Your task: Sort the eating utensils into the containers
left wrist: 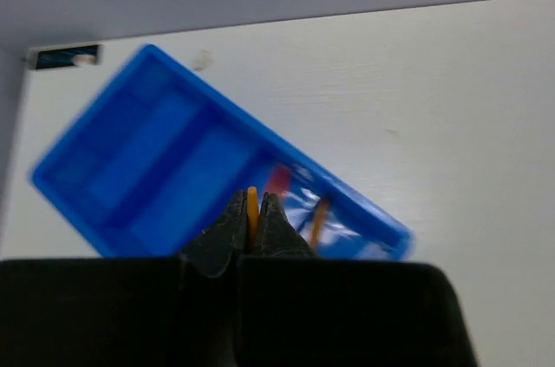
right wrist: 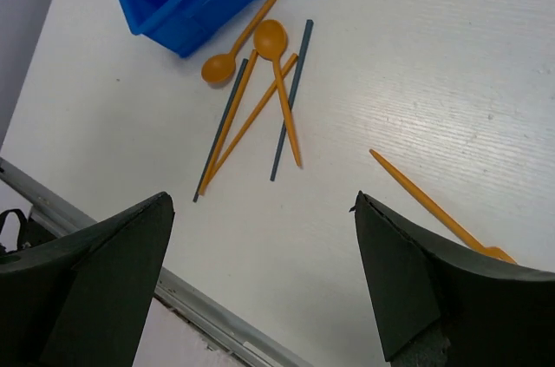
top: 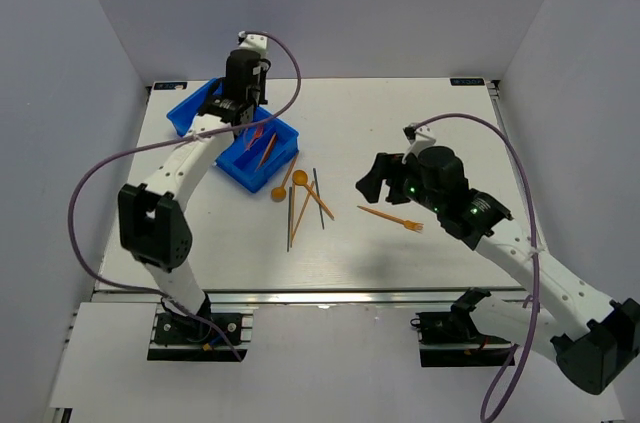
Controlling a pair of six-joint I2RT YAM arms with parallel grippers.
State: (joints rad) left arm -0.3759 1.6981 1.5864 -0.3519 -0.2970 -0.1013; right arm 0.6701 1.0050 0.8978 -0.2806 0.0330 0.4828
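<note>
Over the blue tray (left wrist: 165,159), pinches a thin orange stick (left wrist: 252,194) tight in the left pincer (left wrist: 252,204), lined up to drop into a slot. Holds the right pincer (right wrist: 262,206) spread wide above the surface (right wrist: 416,55), near the orange fork (right wrist: 425,198), maybe the next pick.

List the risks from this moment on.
1. The left gripper is shut on a thin orange utensil above the blue tray. A poor release may drop it across a divider or into the wrong compartment.
2. Orange spoons and dark grey sticks lie crossed beside the tray, so lifting one may drag others.
3. The open right gripper hovers near the flat orange fork, and a grasp may slip off.
</note>
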